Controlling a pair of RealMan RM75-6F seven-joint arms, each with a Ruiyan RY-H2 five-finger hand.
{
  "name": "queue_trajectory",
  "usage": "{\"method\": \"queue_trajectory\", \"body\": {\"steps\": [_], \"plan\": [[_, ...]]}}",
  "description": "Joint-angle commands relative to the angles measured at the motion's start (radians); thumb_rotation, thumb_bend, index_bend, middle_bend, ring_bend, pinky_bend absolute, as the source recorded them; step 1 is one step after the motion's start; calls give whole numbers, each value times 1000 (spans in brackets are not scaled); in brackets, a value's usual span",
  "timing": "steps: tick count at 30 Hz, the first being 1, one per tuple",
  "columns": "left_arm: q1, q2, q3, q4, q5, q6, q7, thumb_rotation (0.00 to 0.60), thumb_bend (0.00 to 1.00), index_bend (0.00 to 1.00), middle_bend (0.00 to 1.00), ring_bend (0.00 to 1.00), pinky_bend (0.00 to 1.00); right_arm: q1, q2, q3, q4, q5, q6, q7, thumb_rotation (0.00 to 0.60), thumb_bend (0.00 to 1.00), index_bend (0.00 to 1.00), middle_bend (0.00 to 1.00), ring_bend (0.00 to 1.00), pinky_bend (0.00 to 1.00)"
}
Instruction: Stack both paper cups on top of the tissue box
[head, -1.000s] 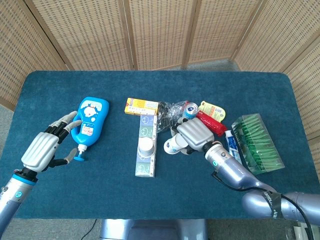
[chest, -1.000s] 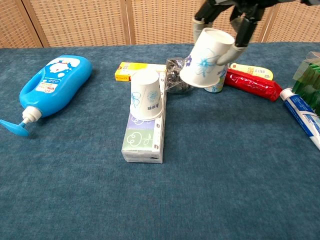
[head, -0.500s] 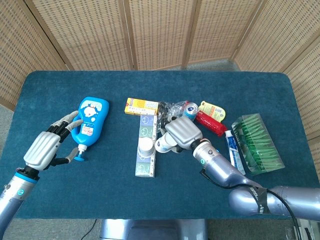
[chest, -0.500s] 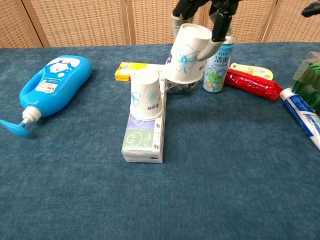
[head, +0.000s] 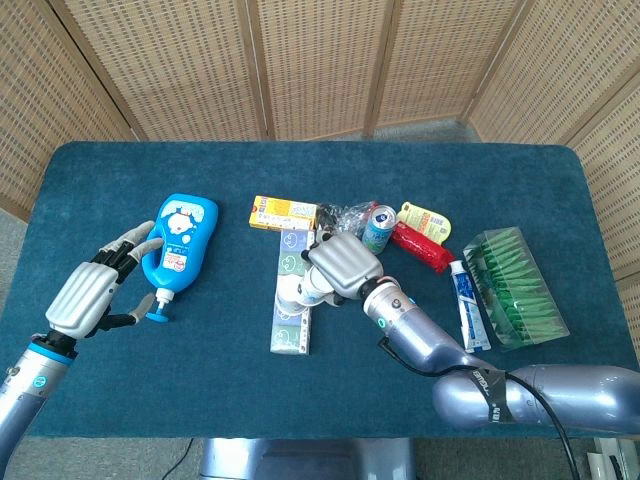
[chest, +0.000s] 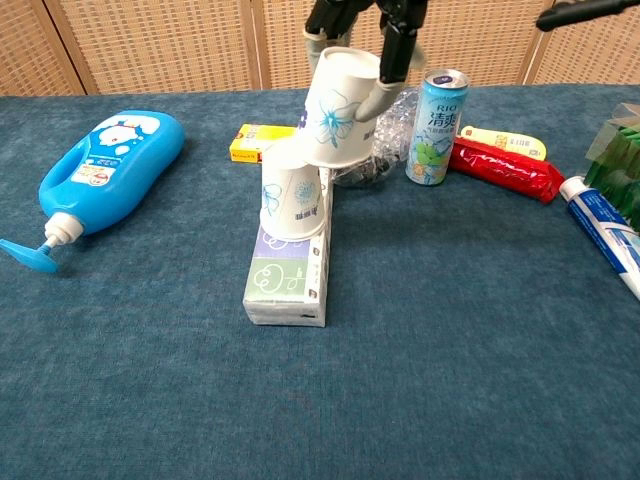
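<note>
A long tissue box (chest: 288, 270) (head: 291, 305) lies in the middle of the table. One paper cup (chest: 293, 200) stands upside down on it. My right hand (head: 342, 265) (chest: 368, 28) holds the second paper cup (chest: 337, 105), upside down and tilted, just above and to the right of the first cup, its rim near that cup's top. In the head view the hand hides most of the held cup. My left hand (head: 92, 291) hovers open beside the blue pump bottle (head: 177, 243), holding nothing.
Behind the box lie a yellow packet (chest: 262, 142), crumpled plastic wrap (chest: 372, 160), a drink can (chest: 433, 125) and a red pouch (chest: 505, 168). A toothpaste tube (chest: 607, 232) and a clear box of green items (head: 513, 286) sit at the right.
My right hand has carried the second cup leftward from in front of the can to just above the cup on the tissue box. The left hand stayed put.
</note>
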Motion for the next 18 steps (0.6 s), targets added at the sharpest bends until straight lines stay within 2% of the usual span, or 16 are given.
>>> {"method": "queue_trajectory", "body": {"steps": [1,18], "plan": [[2,-1,1,6,0,2,-8,600,482,114,0,0,135,16,-8,-1,7,17,8,-8,600,288,403,411,204,675],[4,-9,8,46,15,2,-56,600,481,114,0,0,135,106,-62,-16,33,101,29,-54,600,284,401,406,204,674]]}}
